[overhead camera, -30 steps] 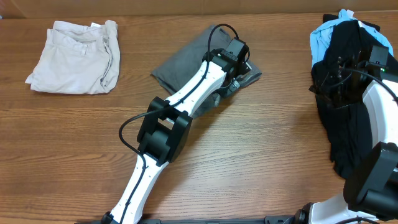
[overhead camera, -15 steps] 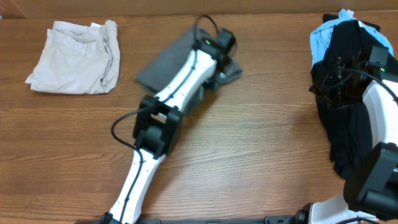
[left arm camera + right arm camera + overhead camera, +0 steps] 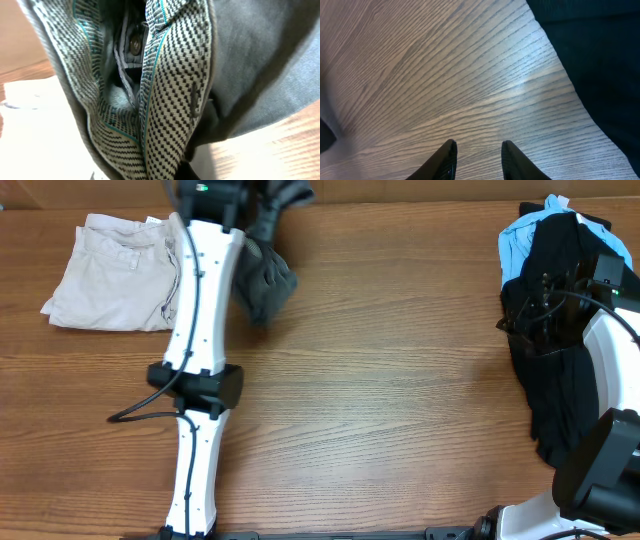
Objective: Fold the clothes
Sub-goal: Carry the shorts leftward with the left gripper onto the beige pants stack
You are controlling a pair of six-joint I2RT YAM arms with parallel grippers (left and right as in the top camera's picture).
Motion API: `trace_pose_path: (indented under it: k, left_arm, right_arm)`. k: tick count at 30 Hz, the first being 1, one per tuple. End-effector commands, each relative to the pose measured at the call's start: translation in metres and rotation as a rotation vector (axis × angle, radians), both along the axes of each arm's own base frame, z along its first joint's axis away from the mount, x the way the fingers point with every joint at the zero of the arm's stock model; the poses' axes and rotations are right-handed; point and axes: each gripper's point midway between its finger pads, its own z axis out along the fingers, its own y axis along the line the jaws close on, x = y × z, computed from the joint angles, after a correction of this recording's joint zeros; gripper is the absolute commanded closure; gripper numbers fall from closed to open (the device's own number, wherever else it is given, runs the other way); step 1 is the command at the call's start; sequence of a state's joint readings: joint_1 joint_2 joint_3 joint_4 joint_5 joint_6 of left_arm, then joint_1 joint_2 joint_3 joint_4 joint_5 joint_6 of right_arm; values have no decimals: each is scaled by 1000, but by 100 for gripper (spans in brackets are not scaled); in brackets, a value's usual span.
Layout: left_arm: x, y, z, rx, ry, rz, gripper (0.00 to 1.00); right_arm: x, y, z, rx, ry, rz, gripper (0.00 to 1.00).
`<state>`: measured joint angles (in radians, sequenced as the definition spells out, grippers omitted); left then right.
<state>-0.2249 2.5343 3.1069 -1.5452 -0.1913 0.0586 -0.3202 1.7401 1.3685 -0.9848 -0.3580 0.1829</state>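
The mid-grey shorts [image 3: 266, 278] hang bunched from my left gripper [image 3: 258, 202], which is lifted at the table's far edge beside the beige garment. In the left wrist view the shorts [image 3: 250, 60] fill the frame, with the patterned inside of the waistband [image 3: 170, 100] and a button showing; the cloth hides the fingers. A pile of black clothes [image 3: 560, 350] with a light-blue garment [image 3: 522, 235] lies at the right edge. My right gripper [image 3: 479, 155] is open and empty, low over bare wood next to the black cloth [image 3: 600, 60].
A folded beige garment [image 3: 120, 270] lies at the far left of the wooden table [image 3: 400, 400]. My left arm [image 3: 195, 380] stretches from the near edge to the far edge, just right of the beige garment.
My left gripper has carried the grey shorts up off the table and leftward to the far edge, next to the beige garment. The right arm has not moved.
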Motion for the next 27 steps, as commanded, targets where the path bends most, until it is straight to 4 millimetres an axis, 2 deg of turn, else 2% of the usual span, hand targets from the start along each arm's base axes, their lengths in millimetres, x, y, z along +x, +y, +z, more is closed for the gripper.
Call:
trace_pose_path:
  k: [1, 5, 12, 18, 24, 27]
  left_arm:
    - [-6, 43, 53, 14, -117, 58, 96]
    - [-5, 101, 69, 56, -155, 126, 96]
    - [-7, 196, 82, 165, -187, 195, 96]
    - [-10, 261, 103, 216, -268, 284, 96]
    - [-24, 326, 118, 249, -327, 384, 96]
    - [-25, 349, 123, 234, -366, 380, 96]
  right_arm:
    - [2, -3, 7, -18, -20, 2, 67]
    - [0, -2, 6, -14, -9, 2, 67]
    - [-3, -1, 5, -10, 4, 2, 67]
    - [-3, -1, 5, -7, 7, -4, 67]
    - [-3, -1, 5, -8, 5, -4, 67]
    - [-3, -1, 5, -7, 6, -4, 67]
